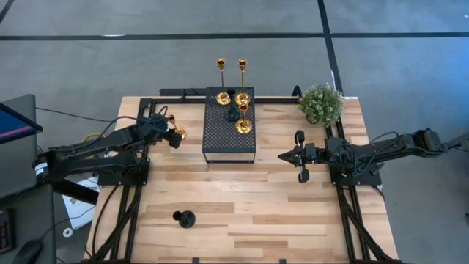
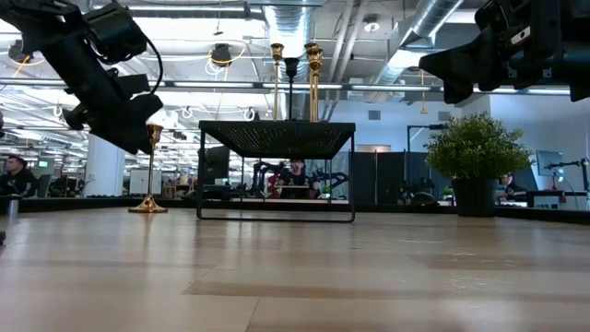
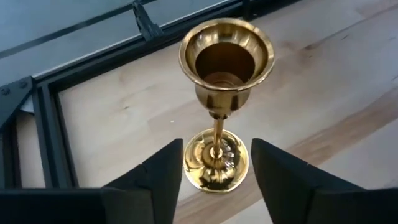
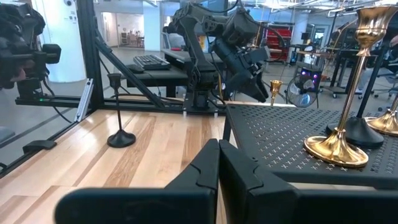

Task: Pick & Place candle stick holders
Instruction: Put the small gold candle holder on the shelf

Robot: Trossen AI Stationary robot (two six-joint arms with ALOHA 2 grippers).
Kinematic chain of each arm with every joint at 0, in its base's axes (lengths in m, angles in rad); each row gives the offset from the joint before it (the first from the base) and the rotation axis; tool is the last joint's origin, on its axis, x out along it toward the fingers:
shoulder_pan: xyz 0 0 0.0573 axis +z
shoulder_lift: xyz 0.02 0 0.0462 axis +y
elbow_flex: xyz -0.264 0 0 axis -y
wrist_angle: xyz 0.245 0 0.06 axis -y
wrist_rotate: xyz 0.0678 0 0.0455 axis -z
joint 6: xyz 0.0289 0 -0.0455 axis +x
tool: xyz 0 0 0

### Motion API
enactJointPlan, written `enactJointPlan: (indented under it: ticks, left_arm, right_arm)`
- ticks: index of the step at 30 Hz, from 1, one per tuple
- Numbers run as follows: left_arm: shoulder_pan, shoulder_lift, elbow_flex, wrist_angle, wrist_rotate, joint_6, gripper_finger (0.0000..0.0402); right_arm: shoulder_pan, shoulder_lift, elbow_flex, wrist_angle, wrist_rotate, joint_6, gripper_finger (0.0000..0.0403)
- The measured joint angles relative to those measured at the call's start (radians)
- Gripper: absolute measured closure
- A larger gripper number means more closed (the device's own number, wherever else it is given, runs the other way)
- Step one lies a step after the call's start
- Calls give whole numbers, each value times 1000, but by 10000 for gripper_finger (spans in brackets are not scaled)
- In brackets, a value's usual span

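Observation:
A gold candle stick holder (image 3: 217, 93) stands upright on its round base on the table, left of the black perforated platform (image 1: 229, 139). My left gripper (image 3: 217, 180) is open, with its fingers up near the holder's cup. It also shows in the high view (image 1: 174, 134). Three gold holders (image 1: 243, 126) and one black holder (image 1: 232, 114) stand on the platform. Another black holder (image 1: 185, 218) stands on the table near the front. My right gripper (image 4: 219, 168) is shut and empty, right of the platform.
A small bushy green plant (image 1: 321, 103) stands at the far right of the table. The platform stands on thin legs (image 2: 277, 171) in the far middle. The black metal frame rail (image 3: 43, 124) runs along the table's left edge, close to my left gripper.

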Motion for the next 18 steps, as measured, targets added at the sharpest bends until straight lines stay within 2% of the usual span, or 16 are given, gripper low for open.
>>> enactJointPlan:
  ticks: [6,12,18]
  left_arm:
    - [0,65,-86,163,5,3,186]
    - [0,102,-131,273,3,5,185]
    - [1,101,-141,330,-80,7,193]
  right_arm:
    - [0,0,0,0,0,0,403]
    - [0,0,0,0,0,0,403]
    - [0,0,0,0,0,1,403]
